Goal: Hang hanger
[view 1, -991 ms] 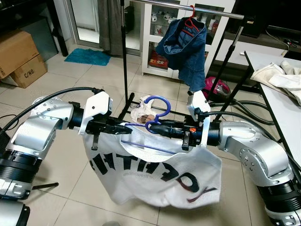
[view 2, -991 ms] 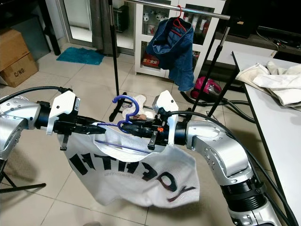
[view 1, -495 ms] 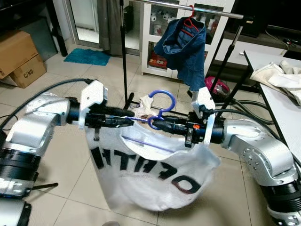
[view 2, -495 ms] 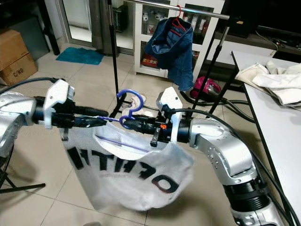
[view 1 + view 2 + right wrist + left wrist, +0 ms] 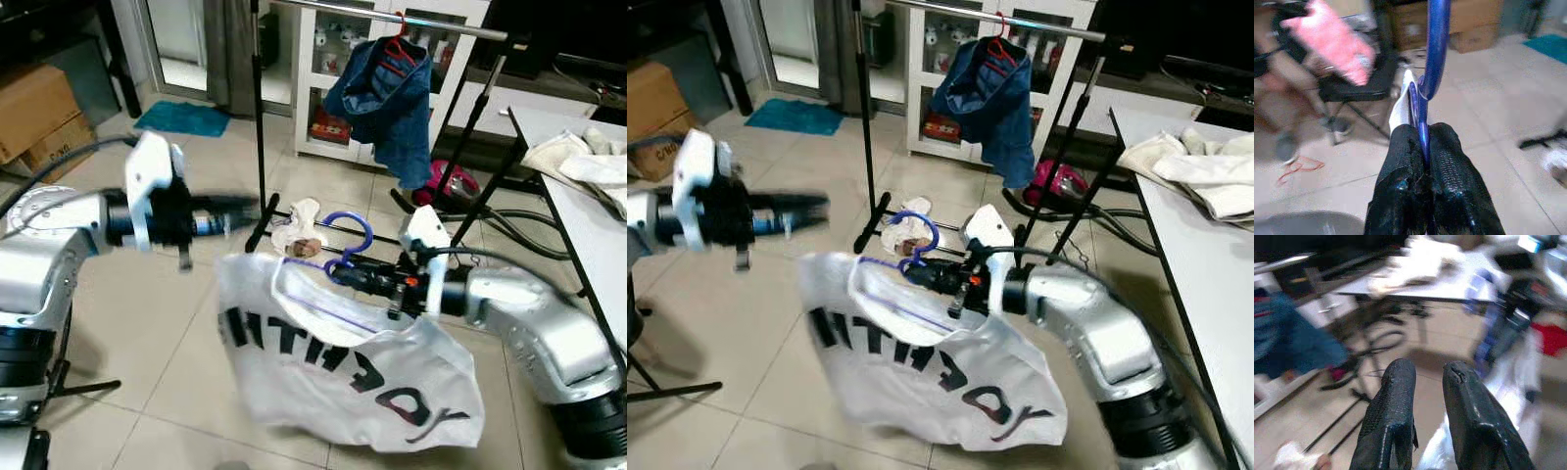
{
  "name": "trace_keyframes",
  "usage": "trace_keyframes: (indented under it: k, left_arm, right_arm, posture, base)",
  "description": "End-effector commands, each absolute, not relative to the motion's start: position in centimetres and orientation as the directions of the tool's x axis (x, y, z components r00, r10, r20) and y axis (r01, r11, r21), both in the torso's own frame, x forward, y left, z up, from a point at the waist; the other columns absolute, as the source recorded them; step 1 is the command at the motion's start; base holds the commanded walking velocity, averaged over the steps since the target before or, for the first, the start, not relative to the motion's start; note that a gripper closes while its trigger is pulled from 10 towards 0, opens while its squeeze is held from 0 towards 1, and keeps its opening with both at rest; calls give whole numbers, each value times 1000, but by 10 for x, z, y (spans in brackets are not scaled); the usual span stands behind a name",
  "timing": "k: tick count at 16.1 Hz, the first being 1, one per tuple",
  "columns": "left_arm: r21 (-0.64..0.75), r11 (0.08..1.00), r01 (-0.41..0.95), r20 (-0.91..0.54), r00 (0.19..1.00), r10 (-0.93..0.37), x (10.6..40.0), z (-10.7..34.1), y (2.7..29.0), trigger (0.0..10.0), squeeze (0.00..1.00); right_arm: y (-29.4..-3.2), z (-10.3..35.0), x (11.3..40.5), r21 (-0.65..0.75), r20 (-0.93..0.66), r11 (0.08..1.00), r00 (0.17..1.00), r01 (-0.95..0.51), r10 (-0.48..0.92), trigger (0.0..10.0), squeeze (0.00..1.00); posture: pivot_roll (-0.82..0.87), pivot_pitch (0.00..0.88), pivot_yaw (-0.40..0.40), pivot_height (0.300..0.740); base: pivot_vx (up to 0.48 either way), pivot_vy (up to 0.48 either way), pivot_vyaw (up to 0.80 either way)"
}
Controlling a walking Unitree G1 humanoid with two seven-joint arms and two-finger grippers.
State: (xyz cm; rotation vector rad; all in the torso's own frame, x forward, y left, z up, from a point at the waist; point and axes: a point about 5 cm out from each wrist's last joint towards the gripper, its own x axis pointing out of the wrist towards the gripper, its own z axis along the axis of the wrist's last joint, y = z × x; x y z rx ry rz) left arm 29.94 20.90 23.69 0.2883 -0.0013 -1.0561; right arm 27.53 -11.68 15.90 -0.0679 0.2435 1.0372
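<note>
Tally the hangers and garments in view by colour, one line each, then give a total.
Blue hanger, clamped in the right hand: 1
Red hanger on the rail: 1
White printed shirt on the blue hanger: 1
Denim garment on the red hanger: 1
Pale cloth on the table: 1
Total: 5

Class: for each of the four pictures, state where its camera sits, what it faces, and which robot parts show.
Left and right eye views: head, looking down at both arms, blue hanger, white shirt.
Left wrist view: along left claw, open, toward table.
Right wrist view: along right claw, shut on hanger.
Shared: hanger, shirt.
</note>
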Motion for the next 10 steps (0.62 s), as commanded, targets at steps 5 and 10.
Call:
trace_keyframes:
  k: [5, 10]
  left_arm:
    - [126, 840, 529, -92, 849, -521, 283, 178, 210, 10000, 0]
    - [95, 963, 251, -125, 963, -238, 266, 138, 200, 10000, 0]
  right_arm:
    - [-149, 124, 289, 92, -280, 903, 860, -419, 427, 10000, 0]
    - [-164, 105, 282, 84, -274, 984, 946, -155, 172, 10000, 0]
  posture:
    - [91, 0, -55, 740]
    - [89, 0, -56, 740]
  base:
    - [0, 0, 0]
    - [200, 0, 0]
